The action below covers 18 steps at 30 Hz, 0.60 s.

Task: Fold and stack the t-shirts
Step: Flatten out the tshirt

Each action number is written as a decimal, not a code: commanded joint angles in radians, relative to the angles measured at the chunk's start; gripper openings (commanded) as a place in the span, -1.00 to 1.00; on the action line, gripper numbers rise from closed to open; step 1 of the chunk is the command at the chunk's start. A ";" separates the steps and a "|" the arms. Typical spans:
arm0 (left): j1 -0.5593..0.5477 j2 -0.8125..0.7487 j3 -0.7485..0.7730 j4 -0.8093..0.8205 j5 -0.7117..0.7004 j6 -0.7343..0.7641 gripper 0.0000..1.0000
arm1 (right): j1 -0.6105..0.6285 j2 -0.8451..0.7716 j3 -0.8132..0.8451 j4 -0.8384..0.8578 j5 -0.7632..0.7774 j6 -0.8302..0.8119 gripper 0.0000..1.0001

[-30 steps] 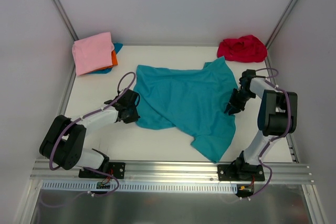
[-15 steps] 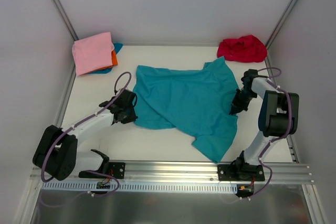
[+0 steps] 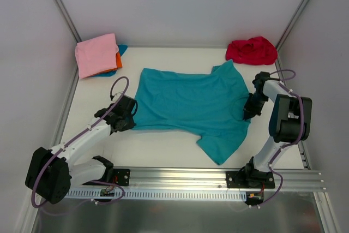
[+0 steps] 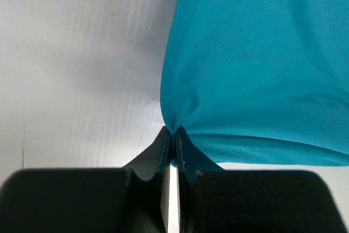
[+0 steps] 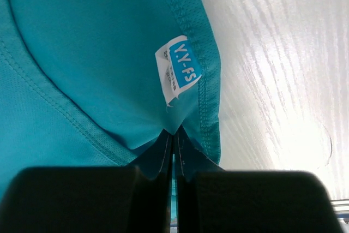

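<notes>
Top view: teal cloth short-sleeved t-shirt [image 3: 191,102] lies mid white table [image 3: 163,145], nearly flat. Left gripper [image 3: 130,115] is at its left edge, right gripper [image 3: 248,112] at its right. Advice: draw apart evenly and low to take out wrinkles. Folded pink cloth shirt [image 3: 97,53] and crumpled red cloth shirt [image 3: 251,50] sit in the far corners, well apart; the near strip is free.

Left wrist: jaws pinched together on the hem.

Right wrist: jaws clamped on the collar below the small white-and-blue neck label [image 5: 180,69]; bare table lies beside it.

White tubular arms [image 3: 90,131] with bulky black joints [image 3: 289,115], looped purple cables [image 3: 112,88] and black pincers [image 4: 173,133].
</notes>
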 commanded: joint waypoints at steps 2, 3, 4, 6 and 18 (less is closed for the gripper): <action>-0.008 -0.022 -0.012 -0.075 -0.077 -0.012 -1.00 | -0.022 -0.032 0.040 -0.028 0.077 -0.011 -0.99; -0.008 -0.023 -0.018 -0.075 -0.074 -0.013 -1.00 | -0.022 -0.031 0.040 -0.026 0.065 -0.011 -0.99; -0.008 -0.023 -0.023 -0.070 -0.071 -0.013 -1.00 | -0.022 -0.029 0.041 -0.026 0.058 -0.012 -0.99; -0.008 -0.022 -0.033 -0.056 -0.066 -0.013 -1.00 | -0.017 -0.043 0.040 -0.026 0.059 -0.012 -0.26; -0.009 -0.209 -0.032 -0.055 -0.134 -0.015 0.97 | 0.049 -0.271 0.100 -0.083 0.004 -0.031 0.99</action>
